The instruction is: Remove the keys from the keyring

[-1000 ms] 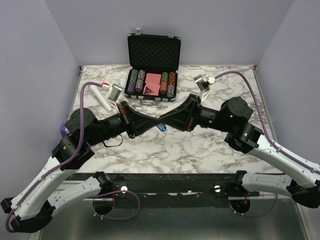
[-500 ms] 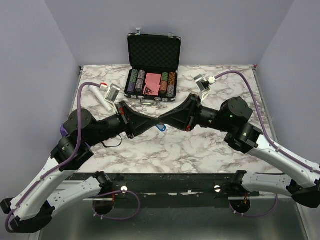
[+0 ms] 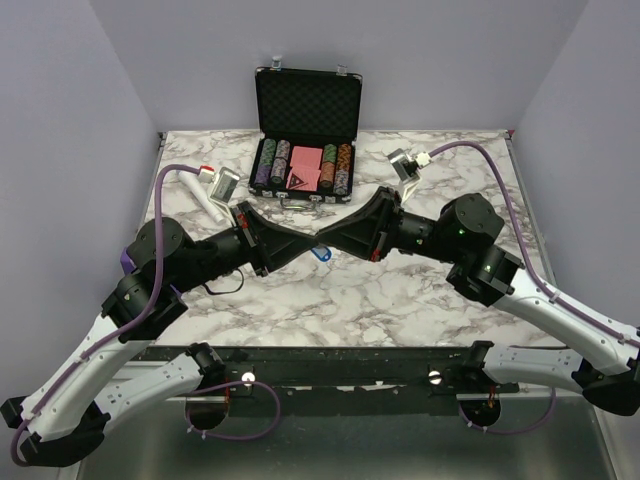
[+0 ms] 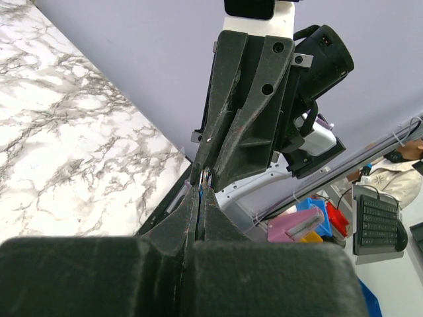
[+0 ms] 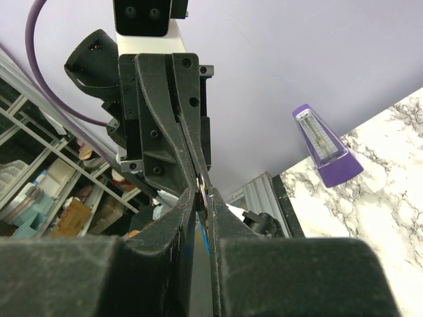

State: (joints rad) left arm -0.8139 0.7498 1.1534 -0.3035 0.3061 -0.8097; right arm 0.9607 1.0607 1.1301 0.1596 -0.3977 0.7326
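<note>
- Top external cam: both arms reach inward fr the near edge; L gripper (image 3: 312, 243) & R gripper (image 3: 328, 238) meet tip to tip above mid table (image 3: 400, 300).
- keyring (image 3: 321, 254): its blue tag hangs just under the meeting tips. Can't tell if it touches the marble.
- Left wrist cam: L fingers pressed tight together w/ a sliver of blue right at the tips, so clamped on the keyring. R gripper faces it head-on, tips touching.
- Right wrist cam: R fingers nipped down on a tiny pale metal bit, the keys (image 5: 203, 192), w/ L tips right against it.
- Purple metronome (image 5: 325, 148) stands upright by the table's L edge.
- White stick (image 3: 205, 200) lies further back on the L.
- Far centre: black case (image 3: 307, 100) open, lid up, chips & pink cards inside.
</note>
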